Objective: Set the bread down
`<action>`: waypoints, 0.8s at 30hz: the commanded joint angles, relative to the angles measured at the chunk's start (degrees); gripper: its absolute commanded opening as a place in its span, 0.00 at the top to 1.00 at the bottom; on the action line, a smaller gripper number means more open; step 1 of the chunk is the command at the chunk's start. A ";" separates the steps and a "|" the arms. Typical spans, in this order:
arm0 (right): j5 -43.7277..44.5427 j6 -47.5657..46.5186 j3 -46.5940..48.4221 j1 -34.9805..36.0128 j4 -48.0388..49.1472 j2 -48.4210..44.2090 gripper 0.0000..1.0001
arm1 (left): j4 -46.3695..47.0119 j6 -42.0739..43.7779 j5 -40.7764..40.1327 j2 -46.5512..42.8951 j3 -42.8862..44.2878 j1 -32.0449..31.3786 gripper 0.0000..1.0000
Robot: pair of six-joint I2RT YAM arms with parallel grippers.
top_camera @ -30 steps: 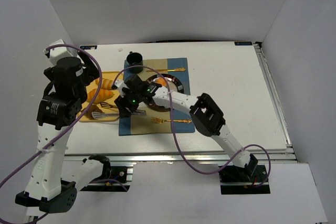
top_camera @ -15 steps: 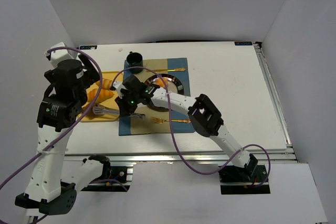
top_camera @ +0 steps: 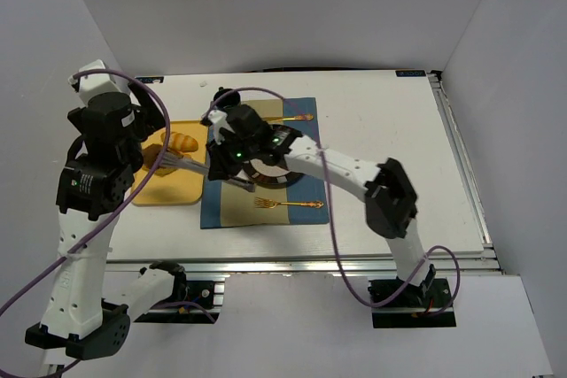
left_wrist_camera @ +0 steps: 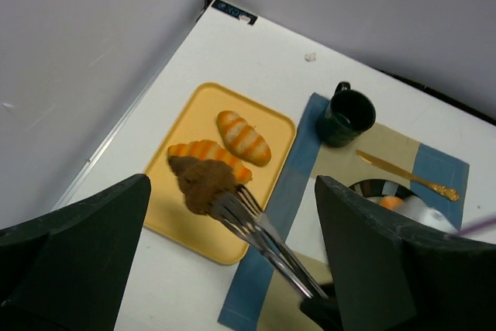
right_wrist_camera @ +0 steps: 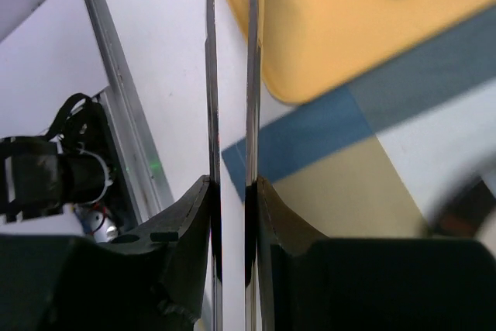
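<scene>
— Yellow rectangular plastic tray (left_wrist_camera: 190, 226) first: we count two striped golden croissants (left_wrist_camera: 243, 136) lying in it, side by side. What else holds anything?

— We see a round plate with a black striped rim (left_wrist_camera: 364, 187) on the blue and beige placemat (left_wrist_camera: 291, 176). Something round and orange (left_wrist_camera: 391, 201) sits on it, half hidden by the right arm, so we cannot name it. A dark green mug (left_wrist_camera: 349, 116) stands at the placemat's far corner.

— And the bread?

— We find the dark brown lumpy chunk (left_wrist_camera: 203, 184) pinched in the tips of the silver metal tongs (left_wrist_camera: 267, 238), held over the tray beside the croissants.

— Who has the tongs?

— The right gripper (right_wrist_camera: 230, 191) is clenched on their two arms, pressing them together. The left gripper (left_wrist_camera: 232, 184) hangs above the tray with its fingers (left_wrist_camera: 77, 246) spread wide, grasping nothing.

— What differs from a second ago?

— Then the tongs lay by the tray's near edge, arms apart. Now we see them closed and farther up the tray, and the right arm's elbow has swung rightward. The left wrist has shifted slightly.
</scene>
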 commanded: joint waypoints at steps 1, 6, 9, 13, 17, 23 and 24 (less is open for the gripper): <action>2.58 3.30 -7.59 -2.93 3.53 -11.00 0.84 | 1.93 2.27 0.92 0.56 2.60 0.09 0.02; 7.16 1.28 -20.57 -7.06 0.81 -22.16 0.84 | 5.97 0.87 3.46 -1.28 -1.79 0.09 0.02; 8.30 0.40 -25.61 -9.52 -0.25 -27.53 0.84 | 6.95 0.34 4.52 -1.38 -2.93 0.09 0.02; 8.04 -0.13 -33.16 -13.03 -0.86 -32.10 0.84 | 7.04 0.61 4.70 -1.11 -2.85 0.09 0.02; 8.47 -1.62 -37.74 -15.06 -1.66 -33.95 0.84 | 6.95 0.69 4.70 -1.20 -3.11 0.09 0.02; 9.18 -1.54 -44.51 -16.20 -0.34 -34.66 0.83 | 6.51 -0.01 4.70 -1.29 -3.38 0.09 0.02; 9.44 -1.27 -45.13 -16.20 -0.07 -34.75 0.83 | 6.34 -0.01 4.53 -1.38 -3.29 0.09 0.02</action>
